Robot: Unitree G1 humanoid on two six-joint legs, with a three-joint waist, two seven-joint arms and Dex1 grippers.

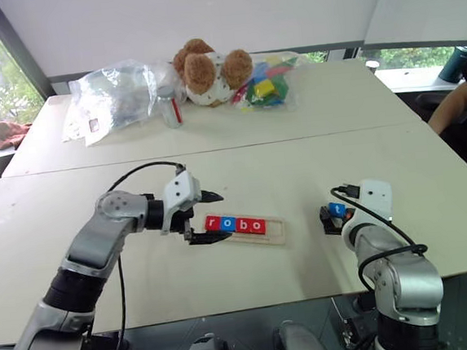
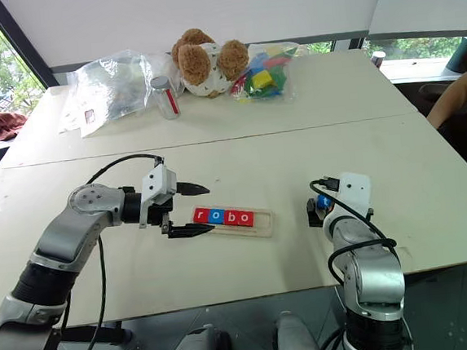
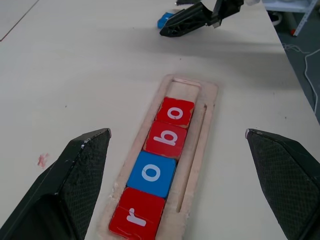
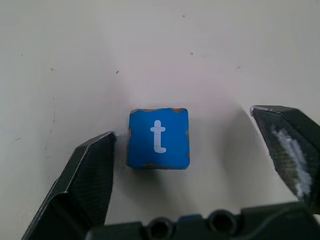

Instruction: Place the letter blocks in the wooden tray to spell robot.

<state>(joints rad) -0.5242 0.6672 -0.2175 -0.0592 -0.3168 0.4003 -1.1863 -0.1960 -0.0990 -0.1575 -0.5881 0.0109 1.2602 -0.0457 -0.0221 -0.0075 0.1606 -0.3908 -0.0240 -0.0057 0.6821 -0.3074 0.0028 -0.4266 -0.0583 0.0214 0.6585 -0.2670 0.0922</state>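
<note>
1. Left eye view: tray (image 1: 276, 235) at frame centre on the table (image 1: 242, 174), holding four blocks (image 1: 235, 225) reading r, o, b, o; last slot at its right end bare. Left gripper (image 1: 207, 217) spread wide at the tray's left end, one finger above the rim, one below, gripping nothing. Right gripper (image 1: 333, 218) at right of centre, over the blue t block (image 1: 336, 210), well apart from the tray. Teddy bear (image 1: 208, 69), bags and a can along the top edge.

2. Right eye view: same layout; tray (image 2: 262, 226) centre, right gripper (image 2: 319, 208) at right of centre.

3. Left wrist view: fingers (image 3: 75, 175) flanking the tray (image 3: 210, 125) without touching; r nearest, then blue o, b, red o; empty slot at the far end. Right gripper (image 3: 192, 22) at top, with a sliver of blue beside it.

4. Right wrist view: t block (image 4: 158, 138) centred, flat on the table, between parted fingers (image 4: 90, 175); near one almost touching, other clear. Released, not clenched.

5. Risks, as judged: uneven gap could push the t sideways or twist it on closing, so a skewed grip. Skewed tile may catch the rim or land turned. Left gripper near the tray could nudge it and shift the slot.
</note>
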